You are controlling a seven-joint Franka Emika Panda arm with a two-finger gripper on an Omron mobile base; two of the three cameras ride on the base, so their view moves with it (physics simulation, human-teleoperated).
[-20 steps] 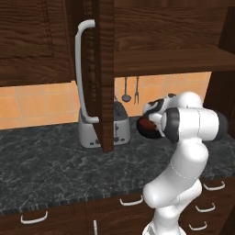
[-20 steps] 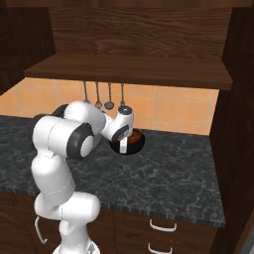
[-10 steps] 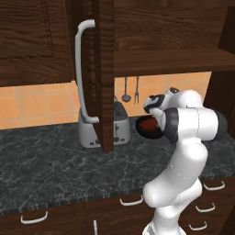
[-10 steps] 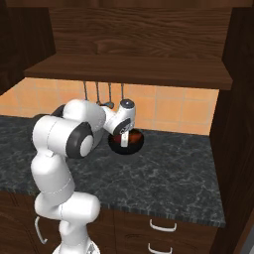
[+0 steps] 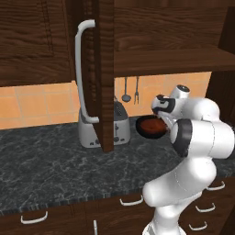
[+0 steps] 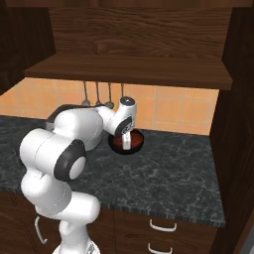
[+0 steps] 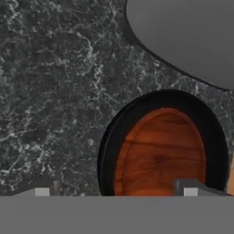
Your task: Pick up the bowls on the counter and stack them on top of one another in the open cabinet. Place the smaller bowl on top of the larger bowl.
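Observation:
The smaller bowl (image 7: 160, 155), shallow with a reddish-brown inside, rests on the counter (image 6: 168, 173) below the open cabinet's shelf (image 6: 129, 69). A black ring surrounds it. I cannot tell whether that ring is its own outer wall or the larger bowl under it. My gripper (image 7: 115, 191) is open and straddles the rim, one fingertip (image 7: 189, 188) over the brown inside and the other outside the ring. From the left the bowl (image 5: 150, 126) shows just under my hand (image 5: 160, 114). From the right one finger dips into the bowl (image 6: 119, 144).
The cabinet door (image 5: 104, 69) with its long silver handle (image 5: 82, 73) stands open, edge-on, left of the bowl. A silver toaster (image 5: 92, 133) sits behind it on the counter (image 5: 55, 170). Utensils (image 6: 101, 94) hang on the tiled wall. Drawers (image 5: 133, 202) run below.
My hand has shifted only slightly above the bowl. The bowl stays in the same spot on the counter.

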